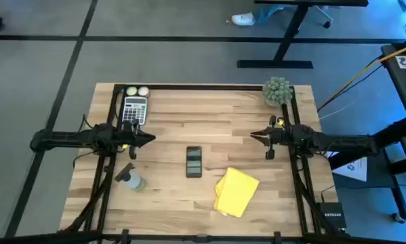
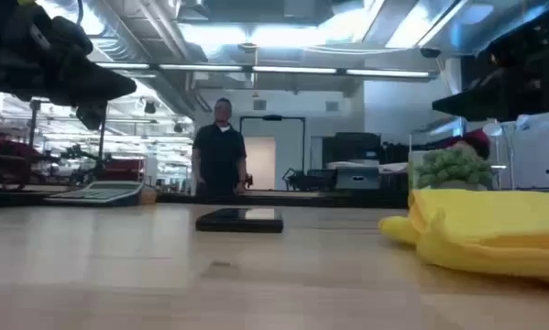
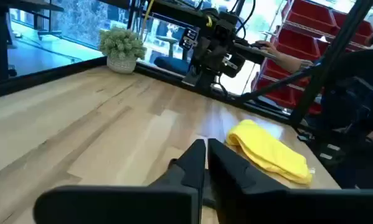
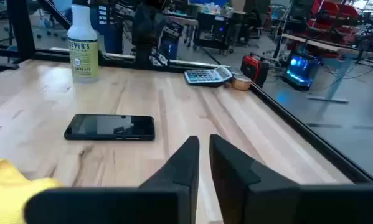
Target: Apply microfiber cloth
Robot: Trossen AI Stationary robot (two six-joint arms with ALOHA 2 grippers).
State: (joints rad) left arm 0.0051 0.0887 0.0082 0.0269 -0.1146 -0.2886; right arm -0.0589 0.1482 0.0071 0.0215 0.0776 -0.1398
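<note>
High view first, from my left side across: my left gripper (image 1: 150,138) hovers above the table's (image 1: 169,108) left part, its fingers pressed together with only a thin slit between them, pointing toward the middle. Just behind it, near the far left corner, lies a calculator (image 1: 135,110) with two small round objects (image 1: 137,91) beyond it. In front of that gripper, toward the near edge, stands the spray bottle (image 1: 132,179). At the centre lies the black smartphone (image 1: 194,162), flat and screen up, touched by nothing. To its right and nearer the front edge lies the microfiber cloth (image 1: 236,192) — bright yellow, loosely folded into a flat, roughly rectangular pad, apart from the phone and from both grippers. My right gripper (image 1: 253,135) hangs over the right part of the table, farther back than the cloth, fingers likewise close together with a narrow gap, gripping nothing. A small potted plant (image 1: 277,91) sits at the far right corner. From the low camera a person (image 2: 220,149) stands in the room beyond the table — well behind the phone.
</note>
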